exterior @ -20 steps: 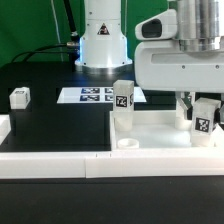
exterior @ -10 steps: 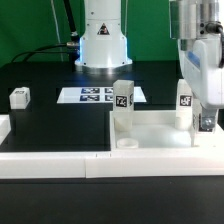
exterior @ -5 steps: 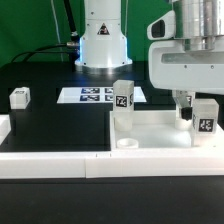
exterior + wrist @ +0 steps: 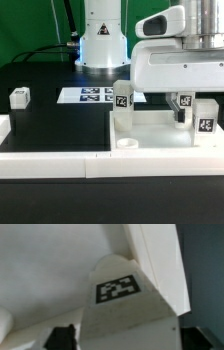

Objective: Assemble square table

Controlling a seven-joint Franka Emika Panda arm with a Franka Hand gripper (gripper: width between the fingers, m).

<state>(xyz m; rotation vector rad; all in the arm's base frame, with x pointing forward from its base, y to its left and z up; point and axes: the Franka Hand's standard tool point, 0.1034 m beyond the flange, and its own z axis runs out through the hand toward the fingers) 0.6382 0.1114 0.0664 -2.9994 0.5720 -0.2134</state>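
The white square tabletop panel [image 4: 150, 130] lies at the exterior view's right, raised rim up. One tagged leg peg [image 4: 122, 98] stands upright in its far left corner, a second [image 4: 185, 101] at the far right. My gripper [image 4: 203, 120] reaches down over a third leg [image 4: 207, 122] at the panel's right edge. In the wrist view this tagged leg [image 4: 118, 303] shows between my dark fingertips [image 4: 62, 336], which are still open on both its sides, next to the panel's rim [image 4: 155, 258]. A fourth leg [image 4: 19, 97] lies loose on the black table at the left.
The marker board [image 4: 95, 95] lies flat behind the panel, in front of the arm's base [image 4: 102, 40]. Long white bars [image 4: 55, 160] edge the black table along the front and left.
The hand has turned from edge-on a second ago back to broadside over the same right-hand leg. Its jaws opened wide and are only now starting to close again.
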